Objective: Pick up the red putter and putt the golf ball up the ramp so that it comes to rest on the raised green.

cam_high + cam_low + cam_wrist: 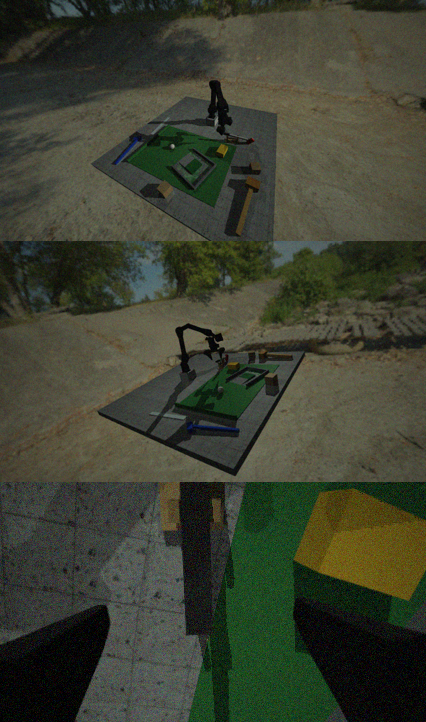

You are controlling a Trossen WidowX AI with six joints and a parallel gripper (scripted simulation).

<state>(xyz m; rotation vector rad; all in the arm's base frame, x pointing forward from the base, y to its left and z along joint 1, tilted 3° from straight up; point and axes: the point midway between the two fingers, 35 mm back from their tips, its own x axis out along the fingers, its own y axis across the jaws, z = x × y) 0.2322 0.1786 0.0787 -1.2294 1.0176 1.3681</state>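
The red putter (250,140) (226,356) rests on a wooden stand (231,139) (170,512), its red head outward. Its dark handle shows in the wrist view (197,582), between my fingers in the picture. My gripper (215,359) (203,610) is wide open and empty, pointing down above the handle end; the exact height is hard to tell. The white golf ball (172,146) (220,389) sits on the green mat (149,167) (233,408). The raised green (194,167) (246,375) lies between dark walls, with the grey ramp (239,380) on its ball side.
A yellow block (222,150) (233,365) (370,557) stands on the mat near the putter. A blue club (126,152) (213,428) and a white strip (160,126) (167,415) lie beyond one mat end. A wooden mallet (244,209) and brown blocks (254,167) (165,189) stand around.
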